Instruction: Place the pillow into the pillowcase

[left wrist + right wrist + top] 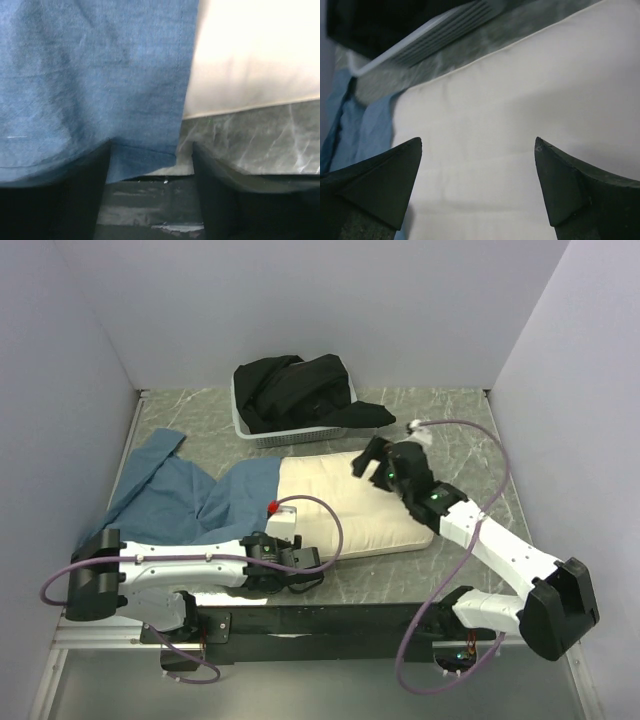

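The cream-white pillow (355,505) lies flat mid-table, and its left end meets the slate-blue pillowcase (185,495), which spreads crumpled to the left. My left gripper (290,560) sits low at the pillow's near-left corner. In the left wrist view this gripper (151,150) is open, with the pillowcase hem (145,160) hanging between its jaws and the pillow (250,60) to the right. My right gripper (370,465) hovers over the pillow's far edge. The right wrist view shows it (477,142) wide open above bare pillow (520,115), with pillowcase (365,130) at the left.
A grey slatted basket (245,428) holding black cloth (300,390) stands at the back, just beyond the pillow. Purple cables loop over the pillow's near edge and around the right arm. Walls close in the table on three sides.
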